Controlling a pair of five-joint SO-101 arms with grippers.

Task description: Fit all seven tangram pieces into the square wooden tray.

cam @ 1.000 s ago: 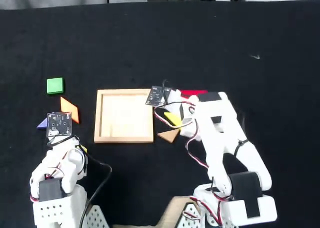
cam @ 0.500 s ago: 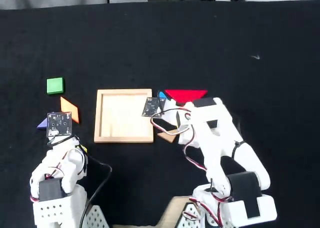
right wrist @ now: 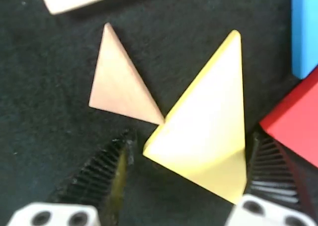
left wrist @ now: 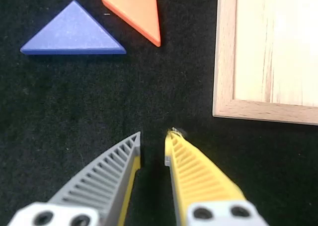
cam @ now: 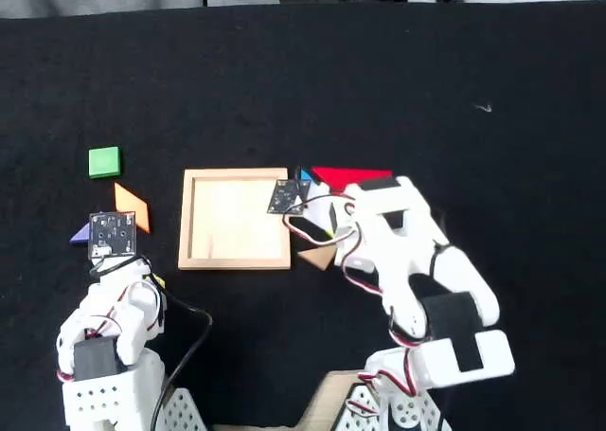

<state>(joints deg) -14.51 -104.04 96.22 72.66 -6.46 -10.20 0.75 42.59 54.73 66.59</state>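
Right jaws wide apart, left jaws barely apart.

White arms (cam: 407, 251) with black motors (cam: 453, 319), looping cables (cam: 352, 265) — ribbed end effector fingers (left wrist: 194, 171), yellow and grey.

Blue piece (right wrist: 304, 32), red piece (right wrist: 297, 120): cropped in right wrist view.

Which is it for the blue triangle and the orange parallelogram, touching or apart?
Apart. The left wrist view shows a strip of black table between the blue triangle and the orange parallelogram.
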